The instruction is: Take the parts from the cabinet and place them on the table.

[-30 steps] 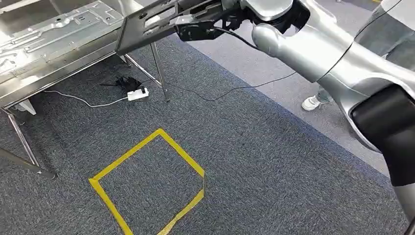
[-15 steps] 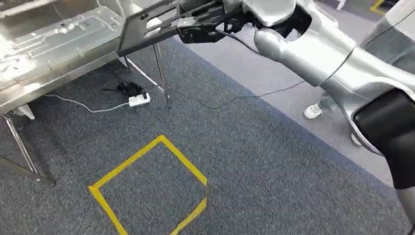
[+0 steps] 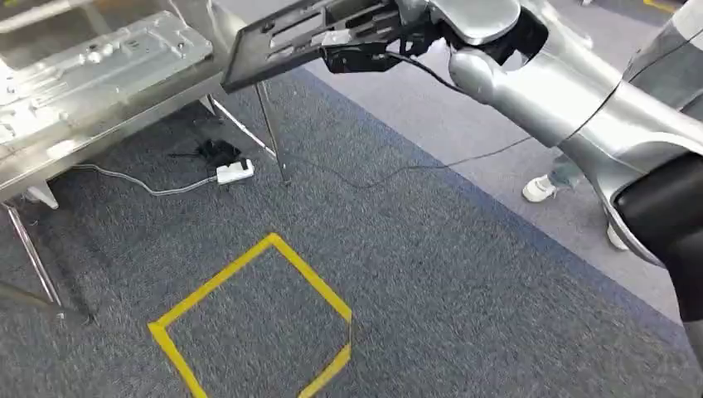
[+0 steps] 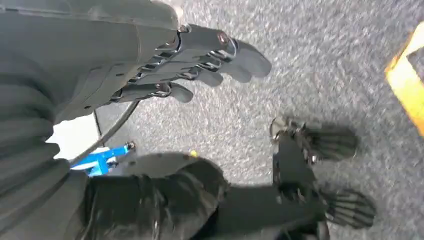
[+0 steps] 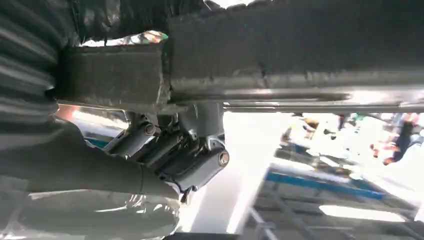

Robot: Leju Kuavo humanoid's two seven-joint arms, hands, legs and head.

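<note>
My right hand (image 3: 365, 41) grips a flat dark metal part (image 3: 278, 37) with slots, held out level near the corner of the steel table (image 3: 50, 153) at upper left. In the right wrist view the same metal part (image 5: 300, 60) runs across the picture with my right hand's fingers (image 5: 175, 155) curled under it. A large pressed silver metal part (image 3: 91, 62) lies on the table top. My left hand (image 4: 200, 60) hangs over the grey carpet with its fingers apart and nothing in it.
A square of yellow tape (image 3: 257, 323) marks the carpet. A white power strip (image 3: 234, 172) with cables lies under the table by its thin legs (image 3: 272, 133). A person's white shoe (image 3: 539, 189) stands on the lighter floor at right.
The whole view has shifted slightly; the held part and my right hand now sit a little further right at about the same height in the picture. The grip is unchanged.
</note>
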